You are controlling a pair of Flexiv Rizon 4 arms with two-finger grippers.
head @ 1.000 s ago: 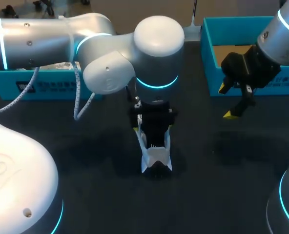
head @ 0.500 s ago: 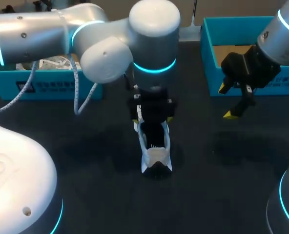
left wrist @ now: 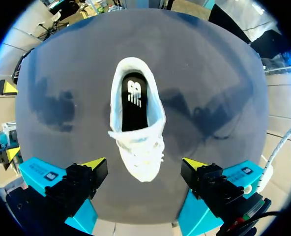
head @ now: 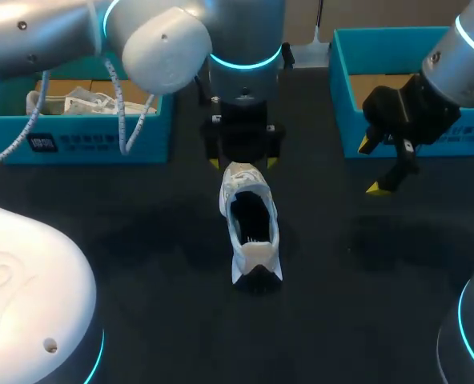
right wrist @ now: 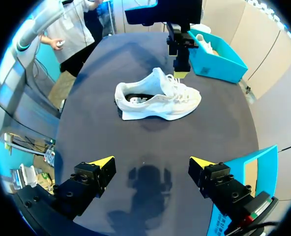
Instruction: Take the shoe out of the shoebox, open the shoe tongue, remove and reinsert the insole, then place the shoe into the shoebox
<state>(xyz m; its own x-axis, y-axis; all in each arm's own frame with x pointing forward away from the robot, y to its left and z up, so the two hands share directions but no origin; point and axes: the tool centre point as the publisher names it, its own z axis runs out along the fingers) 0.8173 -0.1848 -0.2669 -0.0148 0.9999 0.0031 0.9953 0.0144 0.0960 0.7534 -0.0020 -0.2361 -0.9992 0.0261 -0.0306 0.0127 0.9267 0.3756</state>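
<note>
A dark table (head: 141,240) fills the scene. The left arm (head: 165,40), thick and silver-white, comes in from the left and reaches to the middle of the table's far side. The right arm (head: 469,56) enters at the far right corner.

Two blue boxes sit along the far edge. The left box (head: 77,144) holds something white that I cannot make out. The right box (head: 341,88) shows a bare brown floor.

A white shoe (head: 249,228) stands upright on the table between the boxes, outside both, with its toe pointing to the far side. Its mouth gapes open, and a black insole (left wrist: 131,105) lies inside.

The left gripper (head: 242,162) hangs just above the toe, fingers spread wide and holding nothing. The right gripper (head: 373,166) hangs in front of the right box, well apart from the shoe, also released and empty.
</note>
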